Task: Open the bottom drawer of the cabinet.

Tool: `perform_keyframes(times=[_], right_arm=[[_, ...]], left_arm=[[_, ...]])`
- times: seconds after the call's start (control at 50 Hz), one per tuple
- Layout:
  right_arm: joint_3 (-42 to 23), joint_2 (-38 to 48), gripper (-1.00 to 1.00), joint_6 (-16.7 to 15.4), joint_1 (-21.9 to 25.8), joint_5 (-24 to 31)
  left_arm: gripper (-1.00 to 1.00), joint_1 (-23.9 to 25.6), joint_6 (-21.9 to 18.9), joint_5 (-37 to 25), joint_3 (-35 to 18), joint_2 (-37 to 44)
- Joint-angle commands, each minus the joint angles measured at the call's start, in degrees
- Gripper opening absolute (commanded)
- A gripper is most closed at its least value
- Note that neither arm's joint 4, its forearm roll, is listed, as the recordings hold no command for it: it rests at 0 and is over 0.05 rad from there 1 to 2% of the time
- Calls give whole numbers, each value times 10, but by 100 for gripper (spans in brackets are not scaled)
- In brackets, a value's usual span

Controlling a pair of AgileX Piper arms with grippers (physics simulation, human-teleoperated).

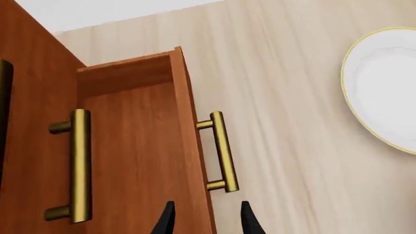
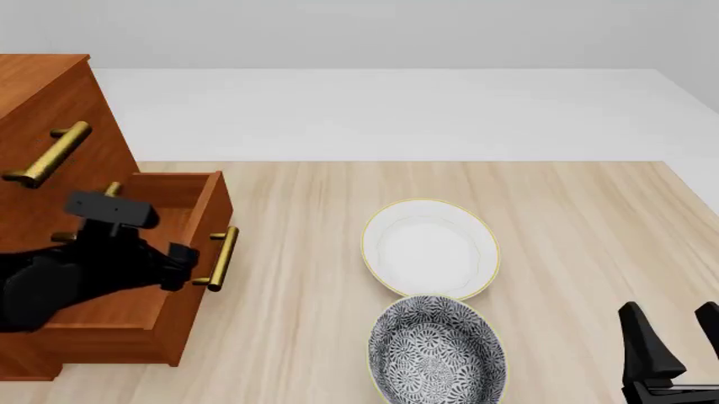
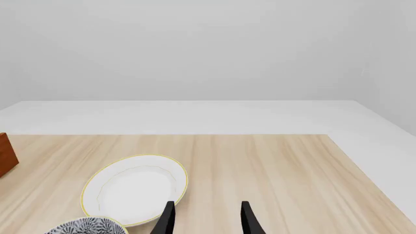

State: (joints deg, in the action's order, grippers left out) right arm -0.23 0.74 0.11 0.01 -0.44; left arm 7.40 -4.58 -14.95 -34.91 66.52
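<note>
A: Where is the bottom drawer (image 2: 168,278) right now?

B: Pulled well out of the cabinet (image 2: 50,109), at nine o'clock on the table (image 2: 584,227). Its brass handle (image 2: 221,258) faces three o'clock.

A: And the left gripper (image 1: 206,222)?

B: Just short of that handle, fingers spread with a gap between them, nothing in its grasp. It does not touch the bar.

A: The right gripper (image 2: 672,332)?

B: Down at five o'clock, parted too and empty, well apart from the cabinet.

A: Anything else on the table?

B: A white plate (image 2: 430,248) with a yellow rim near the centre, and a patterned bowl (image 2: 436,353) just beside it toward six o'clock.
</note>
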Motion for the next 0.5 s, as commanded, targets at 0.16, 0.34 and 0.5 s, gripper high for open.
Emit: perform_keyframes(times=[0.16,0.34,0.5], right_arm=[[0,0,100,0,0,0],[0,0,100,0,0,0],[0,0,100,0,0,0]], left_arm=[[100,-20,13,41,19,46],[100,-19,17,53,30,55],[100,-21,19,68,39,70]])
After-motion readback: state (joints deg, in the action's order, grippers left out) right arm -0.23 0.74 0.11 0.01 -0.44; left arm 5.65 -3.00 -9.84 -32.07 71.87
